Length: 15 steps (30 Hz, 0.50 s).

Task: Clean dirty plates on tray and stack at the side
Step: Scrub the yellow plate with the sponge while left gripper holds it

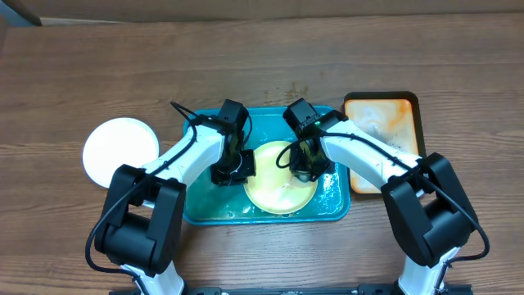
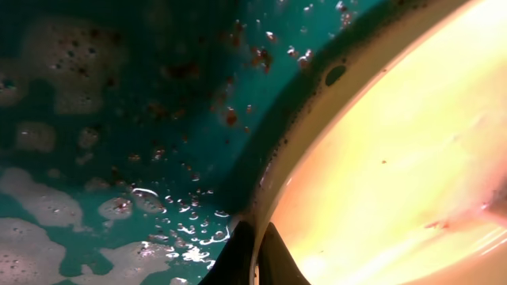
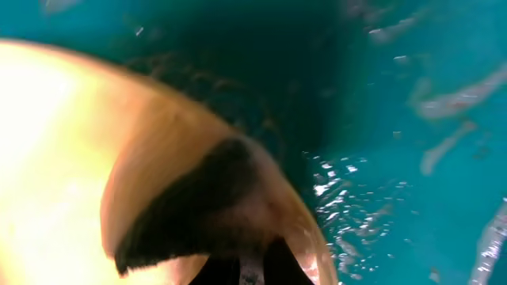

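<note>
Now, left claw (image 2: pixel 253 255): I am pinching the rim of the pale yellow plate (image 1: pixel 282 190), fingers closed tight on its thin edge.
Right claw (image 3: pixel 255 267): it is holding a scrubbing sponge against the plate's face.
Plate: it is lying between my two claws, low in the tray (image 1: pixel 199 215), with soapy water (image 2: pixel 47 214) and brown flecks just beside my left fingertips.
Step, as I judge it: I am washing this plate in the suds.
Doing it well: I should be holding the rim squarely, keeping the left claw still while the right one scrubs so the wet plate is not twisting or slipping, and letting it drain before lifting.
Destination: the white plate (image 1: pixel 120 150) is waiting on the worktop (image 1: pixel 262 57), well out beyond my left claw, outside the tray.
</note>
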Available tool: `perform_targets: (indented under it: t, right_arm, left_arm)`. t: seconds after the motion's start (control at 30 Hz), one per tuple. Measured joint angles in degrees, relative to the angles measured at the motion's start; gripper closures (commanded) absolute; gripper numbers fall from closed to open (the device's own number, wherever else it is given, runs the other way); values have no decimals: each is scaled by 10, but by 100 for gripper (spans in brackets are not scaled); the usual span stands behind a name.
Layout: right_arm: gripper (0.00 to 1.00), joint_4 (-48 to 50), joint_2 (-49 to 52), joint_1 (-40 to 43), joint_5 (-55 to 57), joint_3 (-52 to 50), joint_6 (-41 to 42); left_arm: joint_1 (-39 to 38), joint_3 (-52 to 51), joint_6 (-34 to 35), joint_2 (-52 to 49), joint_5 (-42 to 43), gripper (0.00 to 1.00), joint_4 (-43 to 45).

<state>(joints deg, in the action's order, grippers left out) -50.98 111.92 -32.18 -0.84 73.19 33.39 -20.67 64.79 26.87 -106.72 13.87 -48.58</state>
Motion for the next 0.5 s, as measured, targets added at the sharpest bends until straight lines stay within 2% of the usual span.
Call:
perform_targets:
  t: [0.33,0.5]
  right_arm:
    - [96,-11,-13,0,43,2,65]
    - [96,-29,-65,3,86,-2,73]
  left_arm:
    - [-7,0,0,0,6,96,2]
    - [-7,0,0,0,4,96,-1]
